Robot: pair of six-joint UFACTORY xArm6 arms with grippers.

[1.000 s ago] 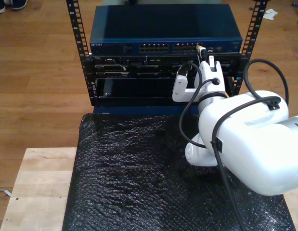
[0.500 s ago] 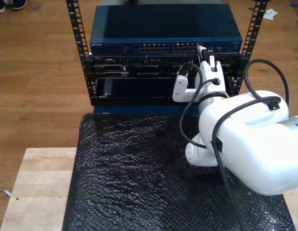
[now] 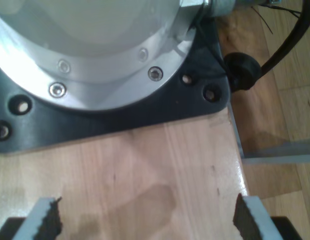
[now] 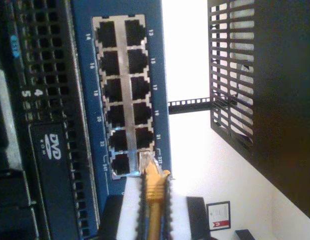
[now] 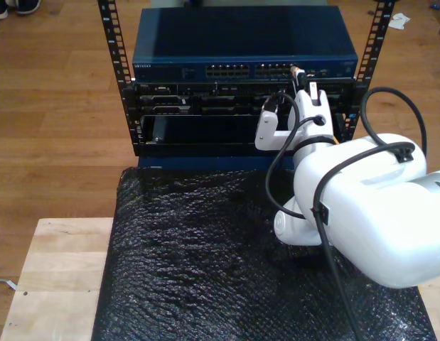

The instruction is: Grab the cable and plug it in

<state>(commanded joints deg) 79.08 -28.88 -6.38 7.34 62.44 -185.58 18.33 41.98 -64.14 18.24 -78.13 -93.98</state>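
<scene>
clamped on the cable (image 4: 153,200), my second claw (image 4: 153,210) has its plug at the switch (image 4: 84,100); first claw (image 3: 144,220) gapes.

Cable (image 4: 153,200) runs off frame edge (plug tip blurred); port seating unclear.

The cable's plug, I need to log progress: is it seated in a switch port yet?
Not yet seated. The plug sits at a port's mouth on the blue switch, its body outside, held by my second end effector.
</scene>
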